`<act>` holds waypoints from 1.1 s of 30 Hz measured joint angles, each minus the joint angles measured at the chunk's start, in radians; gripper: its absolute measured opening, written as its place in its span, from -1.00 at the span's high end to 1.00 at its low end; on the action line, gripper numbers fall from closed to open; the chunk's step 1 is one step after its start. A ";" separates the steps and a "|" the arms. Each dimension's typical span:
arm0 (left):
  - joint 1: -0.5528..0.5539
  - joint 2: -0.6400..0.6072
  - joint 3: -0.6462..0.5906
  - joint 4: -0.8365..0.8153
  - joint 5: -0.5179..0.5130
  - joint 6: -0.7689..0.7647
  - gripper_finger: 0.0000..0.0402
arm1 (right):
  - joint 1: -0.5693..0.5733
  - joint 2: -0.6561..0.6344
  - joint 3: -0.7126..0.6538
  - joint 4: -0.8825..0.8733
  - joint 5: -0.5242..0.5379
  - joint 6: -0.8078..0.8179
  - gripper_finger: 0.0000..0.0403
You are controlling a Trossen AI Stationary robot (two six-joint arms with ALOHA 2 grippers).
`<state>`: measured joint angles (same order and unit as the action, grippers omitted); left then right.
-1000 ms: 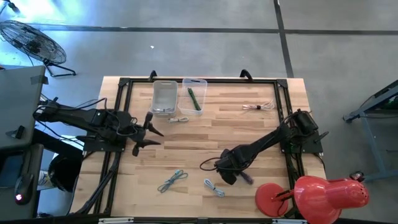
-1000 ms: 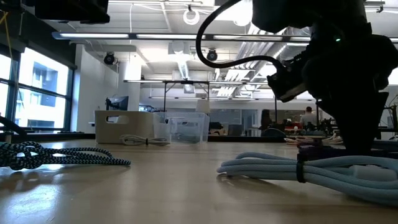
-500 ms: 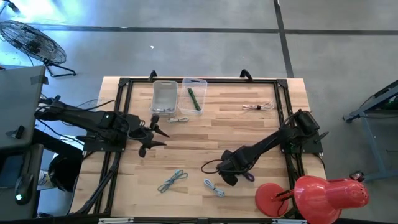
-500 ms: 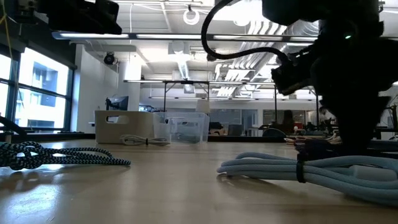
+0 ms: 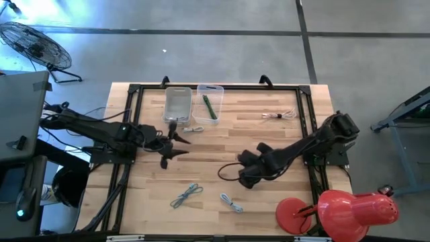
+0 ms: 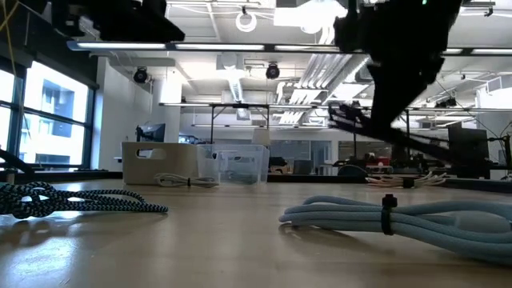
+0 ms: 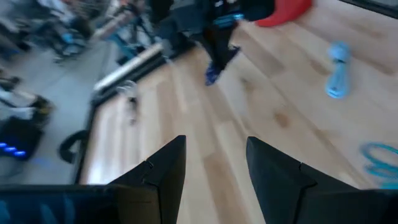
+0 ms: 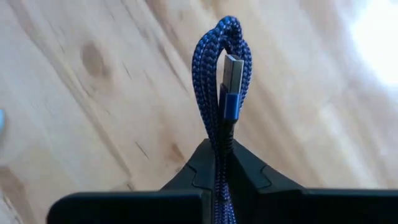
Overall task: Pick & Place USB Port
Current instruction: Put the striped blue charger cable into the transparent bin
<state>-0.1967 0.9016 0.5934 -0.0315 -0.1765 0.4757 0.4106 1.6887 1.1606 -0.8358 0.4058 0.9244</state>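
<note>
A dark blue braided USB cable (image 8: 211, 74), folded into a loop with its silver plug (image 8: 233, 68) alongside, sticks out past my right gripper (image 8: 219, 149), which is shut on it. That gripper (image 5: 244, 177) hangs over the table's centre right. From the left wrist view the cable (image 7: 215, 73) dangles clear below it. My left gripper (image 5: 179, 142) hovers open over the table's left half with nothing between its fingers (image 7: 168, 165). My right gripper pinches the folded cable's bundled strands (image 8: 219, 134) between its two fingers, just behind the plug's blue housing. The fingers slant steeply down from the table's right side. The loop and plug stick out beyond the fingertips, lifted clear of the wood.
An opaque grey bin and a clear bin (image 5: 178, 104) (image 5: 209, 101) stand at the far edge. Cable bundles lie near the bins (image 5: 193, 129), at the far right (image 5: 279, 115) and near the front (image 5: 187, 195) (image 5: 232, 202). A red lamp (image 5: 336, 210) fills the near right corner.
My right gripper has risen from the tabletop and tipped, taking the blue cable up clear of the wood. My left gripper has drifted toward the table's right, staying open.
</note>
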 joint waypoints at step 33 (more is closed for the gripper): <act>0.001 0.249 0.000 0.615 0.251 -0.013 0.18 | 0.027 -0.125 0.003 0.834 0.263 -1.218 0.96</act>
<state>-0.1955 1.1503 0.5934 0.5831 0.0744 0.4629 0.4381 1.5638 1.1637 -0.0023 0.6690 -0.2936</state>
